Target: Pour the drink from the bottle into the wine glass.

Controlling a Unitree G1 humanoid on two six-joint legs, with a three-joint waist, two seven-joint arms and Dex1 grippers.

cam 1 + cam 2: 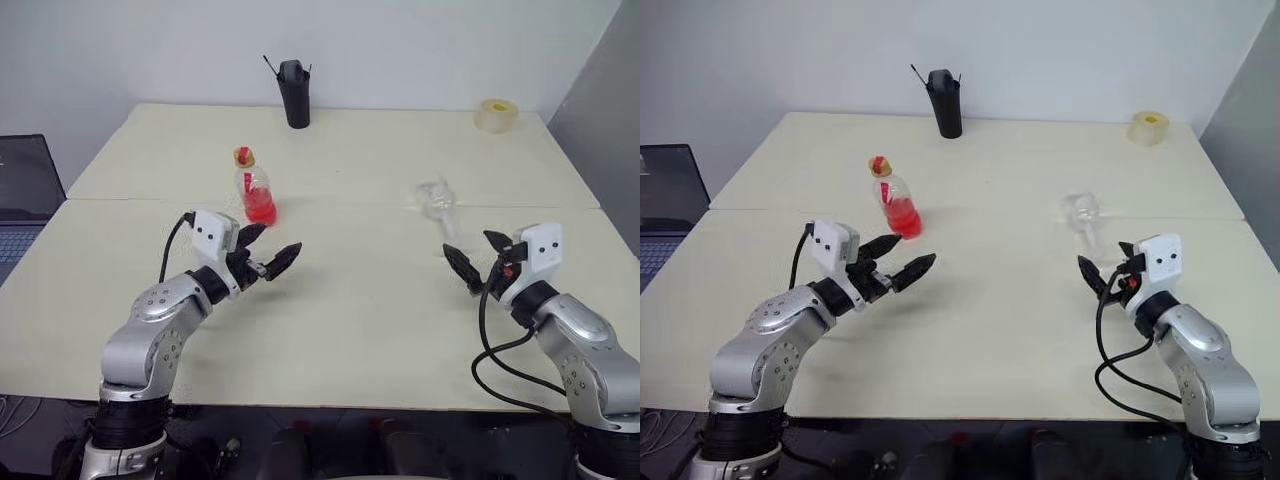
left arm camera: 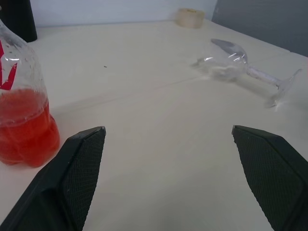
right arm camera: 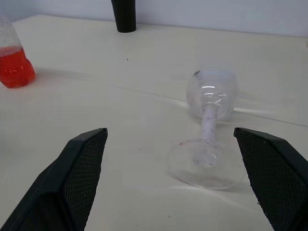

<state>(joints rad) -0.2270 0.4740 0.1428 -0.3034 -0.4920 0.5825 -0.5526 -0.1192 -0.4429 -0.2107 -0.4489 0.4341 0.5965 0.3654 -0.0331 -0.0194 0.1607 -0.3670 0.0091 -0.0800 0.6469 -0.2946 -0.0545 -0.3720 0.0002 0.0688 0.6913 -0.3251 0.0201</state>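
- Nearest the robot, the left claw (image 1: 268, 257) hangs well above the bench (image 1: 350, 330) with its two black fingers spread as wide as they go — it holds nothing and touches nothing. It points to the right of the bottle, which suggests it is not yet lined up for a reach.
- The right claw (image 1: 478, 260) is likewise spread wide and empty, poised over the bench with the foot of the wine glass just ahead of it. Its wrist view looks straight along the stem.
- The wine glass (image 3: 210, 102) is the odd item: it lies on its side on the right half of the bench, bowl away from the robot, foot toward the right claw. In that pose it cannot take a pour — it would most likely have to be stood upright first, and the right claw is the one placed to do it. A round bowl on a smooth top may roll when nudged.
- The bottle (image 1: 255, 190) stands upright on the left half, just beyond the left claw and well apart from the glass. Its red-and-yellow cap is on, so nothing is ready to pour.
- The drink (image 2: 24, 127) fills only the lower part of the bottle.
- Farthest off, a tall black cup (image 1: 294, 94) stands by the back edge, and a roll of tape (image 1: 496, 115) sits in the far right corner; neither seems needed.
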